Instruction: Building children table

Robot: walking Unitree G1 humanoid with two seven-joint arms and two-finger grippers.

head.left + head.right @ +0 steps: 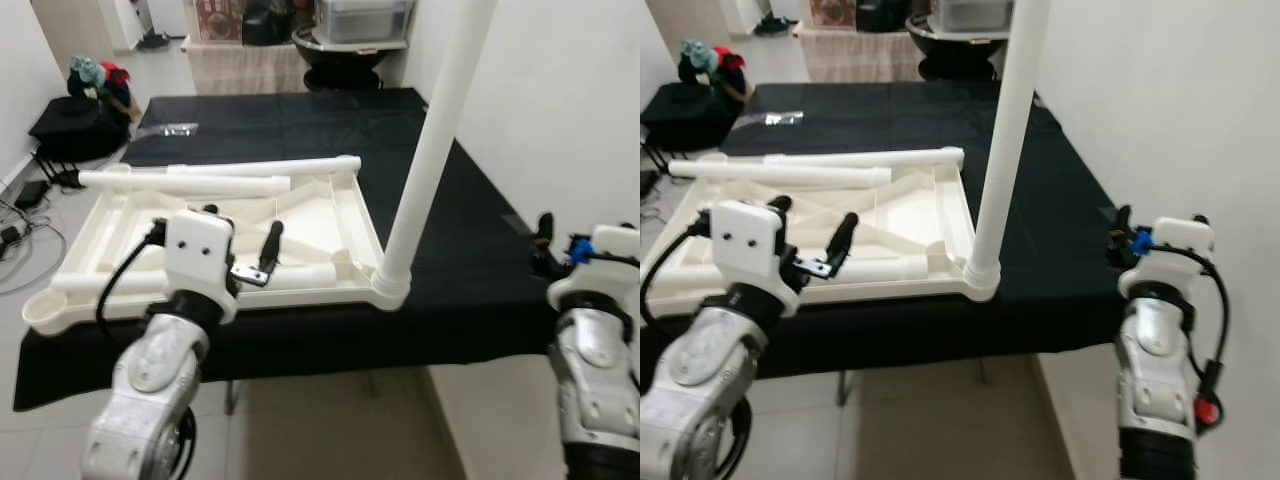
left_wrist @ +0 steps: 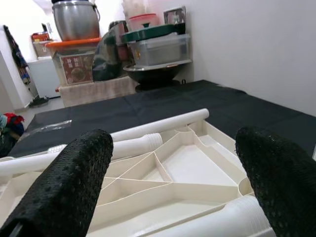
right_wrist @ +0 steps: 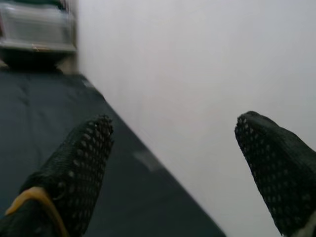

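We see the upturned white plastic tabletop (image 1: 345,215) lying on the black cloth-covered surface (image 1: 470,240), toward its near-left part. One white plastic leg (image 1: 430,150) stands upright in the tabletop's near-right corner socket. Two more white tube legs (image 1: 215,180) lie side by side across its far edge; a 4th ribbed white leg (image 1: 300,275) lies along the near edge. The left gripper (image 1: 240,235) sits over the tabletop's near side, fingers apart. The right gripper (image 1: 1118,235) is at the cloth's right edge, by the wall. Behind the surface: a clear plastic storage box (image 1: 362,20).

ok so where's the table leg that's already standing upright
In the eye views the upright leg stands in the near right corner socket of the upside-down white tabletop, on the black cloth, right of the open left gripper.
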